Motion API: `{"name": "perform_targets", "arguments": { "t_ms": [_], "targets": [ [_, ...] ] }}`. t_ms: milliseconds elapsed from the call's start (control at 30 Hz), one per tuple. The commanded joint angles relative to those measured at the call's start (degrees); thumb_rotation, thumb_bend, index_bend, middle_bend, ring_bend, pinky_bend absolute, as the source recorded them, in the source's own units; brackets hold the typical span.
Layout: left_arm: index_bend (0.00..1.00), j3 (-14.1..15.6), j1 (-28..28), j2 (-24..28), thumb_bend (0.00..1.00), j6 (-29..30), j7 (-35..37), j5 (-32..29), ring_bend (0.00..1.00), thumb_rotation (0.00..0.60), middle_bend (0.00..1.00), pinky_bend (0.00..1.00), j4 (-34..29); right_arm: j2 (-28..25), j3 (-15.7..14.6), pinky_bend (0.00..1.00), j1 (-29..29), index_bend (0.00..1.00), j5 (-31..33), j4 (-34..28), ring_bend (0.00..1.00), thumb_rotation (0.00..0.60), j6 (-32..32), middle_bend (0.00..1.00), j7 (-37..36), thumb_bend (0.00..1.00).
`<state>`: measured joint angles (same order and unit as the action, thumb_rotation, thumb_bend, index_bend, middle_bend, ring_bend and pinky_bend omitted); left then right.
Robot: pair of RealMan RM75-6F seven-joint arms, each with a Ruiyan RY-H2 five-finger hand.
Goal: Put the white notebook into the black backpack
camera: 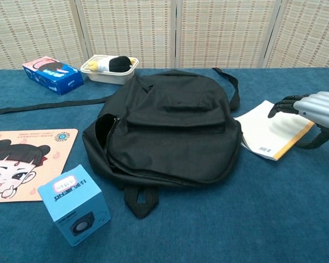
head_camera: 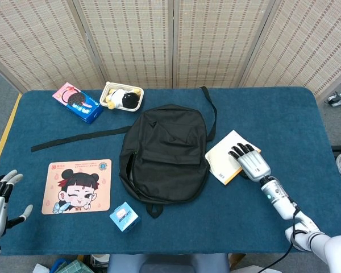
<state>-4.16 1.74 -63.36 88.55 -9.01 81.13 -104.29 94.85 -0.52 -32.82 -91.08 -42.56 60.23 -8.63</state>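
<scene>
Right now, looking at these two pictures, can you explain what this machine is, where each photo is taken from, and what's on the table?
It is a two-armed robot with humanlike hands. One camera looks down from its head, the other looks forward from its chest. On the blue table lie a black backpack, a cartoon mat, a small blue box, a cookie box and a tray. The right hand rests on the white notebook, seemingly gripping its edge; the left hand is open.
</scene>
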Motion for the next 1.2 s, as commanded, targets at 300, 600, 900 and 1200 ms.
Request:
{"name": "perform_targets", "arguments": {
  "t_ms": [300, 600, 900, 1200],
  "targets": [
    [0.21, -0.18, 0.25, -0.15, 0.26, -0.43, 0.75, -0.26, 0.09, 0.600, 0.12, 0.08, 0.52, 1.19, 1.33, 0.17, -1.12, 0.20, 0.24, 0.63, 0.12, 0.600, 2.08, 0.18, -0.92, 0.30],
    [0.21, -0.13, 0.12, 0.16, 0.26, -0.57, 1.64, -0.52, 0.09, 0.600, 0.12, 0.08, 0.56, 2.80, 1.95, 0.19, -2.15, 0.39, 0.59, 1.69, 0.15, 0.600, 2.21, 0.24, -0.39, 0.40],
    [0.21, -0.23, 0.31, 0.07, 0.26, -0.90, 1.85, -0.71, 0.09, 0.600, 0.12, 0.08, 0.76, 2.92, 2.49, 0.20, -2.46, 0.53, 2.11, 1.82, 0.16, 0.600, 0.39, 0.28, 0.50, 0.34],
    [0.21, -0.53, 0.54, 0.07, 0.26, -1.03, 2.10, -0.92, 0.09, 0.600, 0.12, 0.08, 1.11, 3.40, 3.56, 0.21, -2.61, 0.61, 3.52, 1.75, 0.19, 0.600, 0.29, 0.31, 2.44, 0.27]
  ]
}}
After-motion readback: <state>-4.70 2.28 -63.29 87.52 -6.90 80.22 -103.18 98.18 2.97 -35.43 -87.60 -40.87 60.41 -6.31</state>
